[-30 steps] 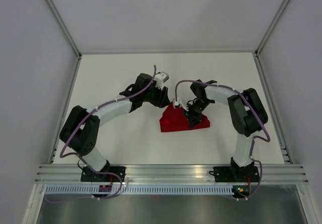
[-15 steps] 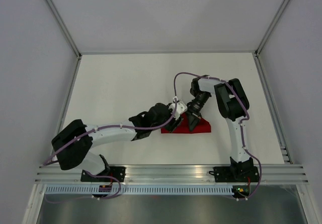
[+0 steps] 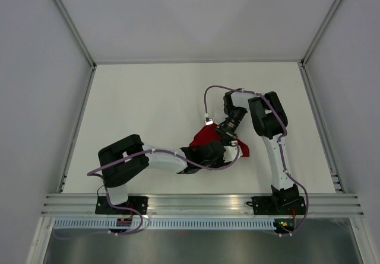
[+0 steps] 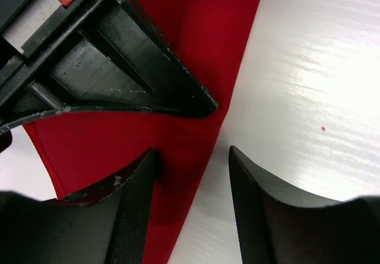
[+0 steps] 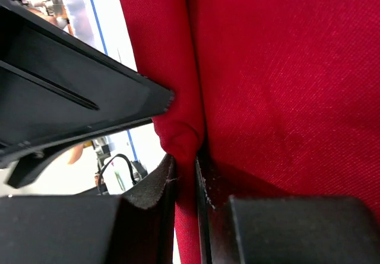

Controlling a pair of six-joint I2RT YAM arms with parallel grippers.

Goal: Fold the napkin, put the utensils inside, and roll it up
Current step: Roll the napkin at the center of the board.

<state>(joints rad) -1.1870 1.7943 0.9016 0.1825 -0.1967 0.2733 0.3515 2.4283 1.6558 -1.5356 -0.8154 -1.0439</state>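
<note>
The red napkin (image 3: 204, 137) lies bunched right of the table's middle, and part of it is lifted. My right gripper (image 3: 228, 138) is shut on a raised fold of the napkin (image 5: 267, 68), pinched between its fingertips (image 5: 185, 160). My left gripper (image 3: 225, 155) reaches in low from the near left and is open. In the left wrist view the napkin's (image 4: 196, 38) edge runs between the spread left fingers (image 4: 133, 210), which touch nothing. The right gripper's black finger (image 4: 113, 62) hangs just above them. The utensils are out of view.
The white table (image 3: 148, 98) is boxed in by grey walls at the left, right and back. An aluminium rail (image 3: 202, 203) runs along the near edge, where both arm bases sit. The two arms crowd together over the napkin.
My left arm swung from behind the napkin to its near side, dropped low, and its jaws opened wider. My right arm folded inward, still holding the cloth, which is now pulled up and bunched.
</note>
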